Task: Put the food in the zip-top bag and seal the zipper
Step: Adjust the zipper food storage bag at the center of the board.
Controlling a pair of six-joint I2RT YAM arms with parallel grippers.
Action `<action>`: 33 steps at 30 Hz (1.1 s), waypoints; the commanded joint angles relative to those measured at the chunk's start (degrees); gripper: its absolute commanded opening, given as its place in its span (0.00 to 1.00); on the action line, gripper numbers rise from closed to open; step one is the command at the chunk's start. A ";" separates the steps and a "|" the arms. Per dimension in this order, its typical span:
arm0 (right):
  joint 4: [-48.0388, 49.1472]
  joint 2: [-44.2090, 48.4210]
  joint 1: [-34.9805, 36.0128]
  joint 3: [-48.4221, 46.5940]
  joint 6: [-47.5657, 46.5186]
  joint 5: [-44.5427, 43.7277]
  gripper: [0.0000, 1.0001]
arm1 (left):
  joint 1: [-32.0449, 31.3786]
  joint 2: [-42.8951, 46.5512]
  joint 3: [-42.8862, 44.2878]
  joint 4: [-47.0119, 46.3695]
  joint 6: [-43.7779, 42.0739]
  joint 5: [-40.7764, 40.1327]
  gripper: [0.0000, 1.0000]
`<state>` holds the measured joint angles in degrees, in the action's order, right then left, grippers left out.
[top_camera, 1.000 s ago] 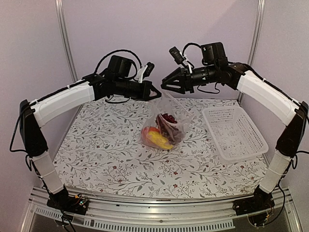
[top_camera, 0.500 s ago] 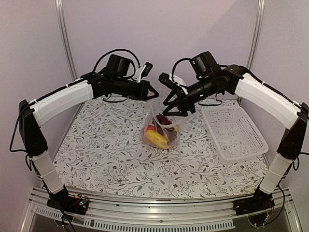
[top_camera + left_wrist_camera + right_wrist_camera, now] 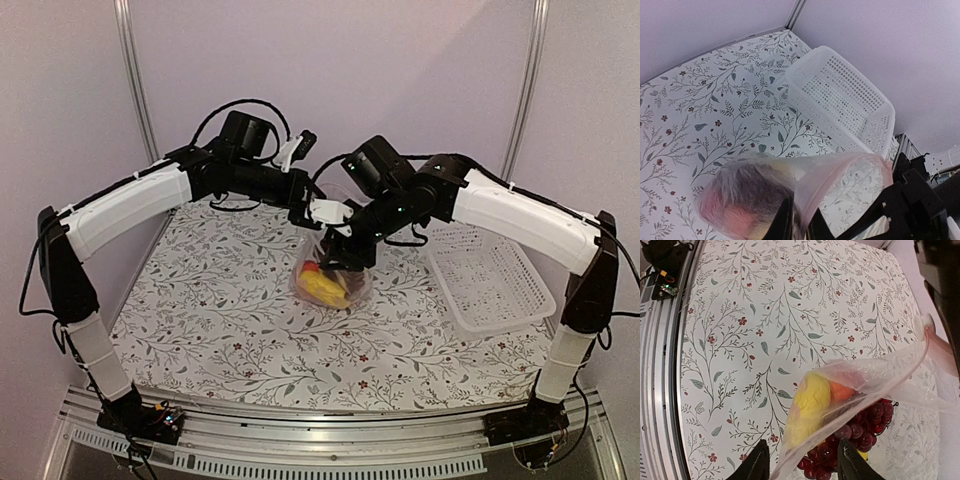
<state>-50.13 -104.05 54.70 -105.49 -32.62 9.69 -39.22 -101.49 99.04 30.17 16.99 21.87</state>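
Observation:
The zip-top bag (image 3: 352, 290) sags on the table with food in it, and its upper edge is lifted. My left gripper (image 3: 305, 209) is shut on that edge; in the left wrist view the jaws (image 3: 799, 227) pinch the film. The zipper (image 3: 850, 157) shows as a pinkish band along the open mouth. My right gripper (image 3: 341, 249) is lowered to the mouth. Its open fingers (image 3: 805, 465) straddle the bag's edge. Through the plastic I see a yellow piece (image 3: 810, 400), an orange piece (image 3: 841, 390) and dark red grapes (image 3: 862, 432).
A white mesh basket (image 3: 490, 275) stands right of the bag, close under the right forearm, and shows again in the left wrist view (image 3: 840, 97). The floral tablecloth (image 3: 220, 310) is walled at the back and sides. The metal rail (image 3: 660, 365) marks the near edge.
My right gripper has swung down and left from above the bag to the mouth. The bag's bottom has stayed at about the same height. The left arm has hardly moved.

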 commanded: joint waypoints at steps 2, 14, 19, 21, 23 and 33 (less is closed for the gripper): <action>0.28 -2.19 0.21 -2.42 2.03 -9.32 0.26 | 0.94 1.53 2.72 3.51 -3.56 -2.39 0.20; 2.51 6.30 -0.45 -3.32 -1.97 0.38 0.00 | 0.49 -1.26 10.15 11.11 -8.51 0.05 0.00; 2.22 7.63 -4.06 -0.37 -2.48 4.73 0.00 | 0.13 -0.96 11.85 10.34 -8.27 1.74 0.00; 2.44 7.51 -5.51 0.51 -1.58 5.73 0.00 | 0.17 -1.34 10.94 10.17 -8.42 1.72 0.00; 2.33 7.05 -5.81 1.24 -0.80 6.40 0.07 | 0.12 -1.95 10.02 10.17 -8.24 1.87 0.00; -0.26 1.24 -5.83 -3.65 3.35 11.72 0.46 | 0.24 -1.49 8.90 9.90 -6.55 4.32 0.00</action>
<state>-49.01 -99.77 48.75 -105.51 -31.55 17.34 -39.00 -103.66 108.42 41.45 9.74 24.40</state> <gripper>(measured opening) 0.439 0.007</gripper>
